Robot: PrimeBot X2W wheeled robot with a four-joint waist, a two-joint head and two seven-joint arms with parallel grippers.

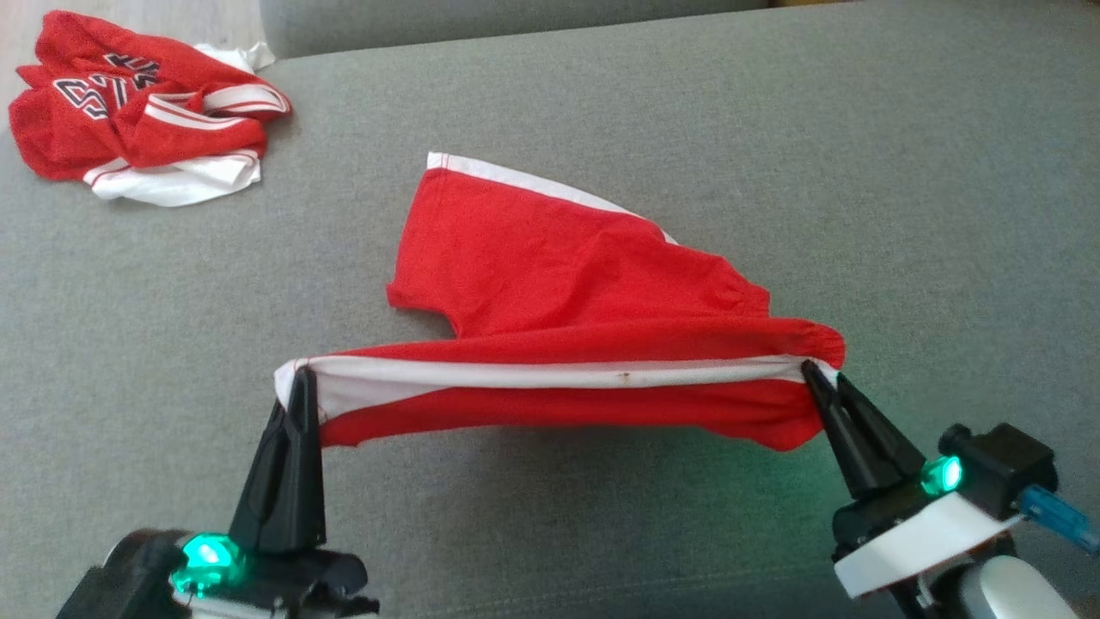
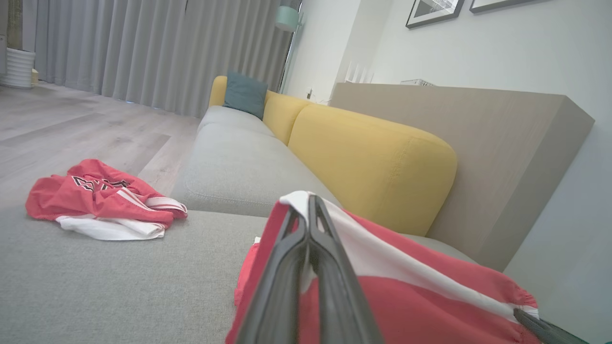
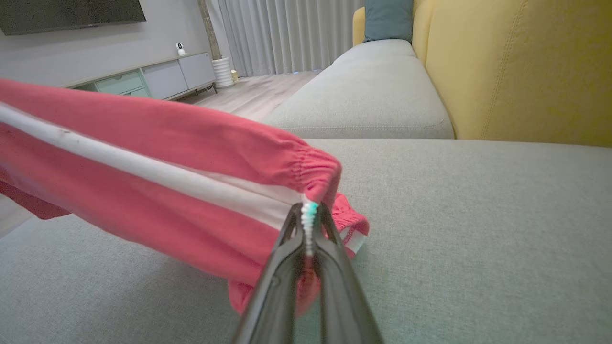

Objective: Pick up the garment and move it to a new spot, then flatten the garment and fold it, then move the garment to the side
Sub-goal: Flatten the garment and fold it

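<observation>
Stretching between clamped jaws: garment (image 1: pixel 567 284) edge.

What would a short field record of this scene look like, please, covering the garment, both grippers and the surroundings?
Surface: grey sofa seat
Garment: red shorts with white trim, near edge lifted and stretched taut, far part trailing back toward the seat
Left gripper: jaws shut on the white band's left end
Right gripper: jaws shut on the band's right end
Other clothes: red and white pile, far left, apart from the shorts
Fold: not yet done
</observation>
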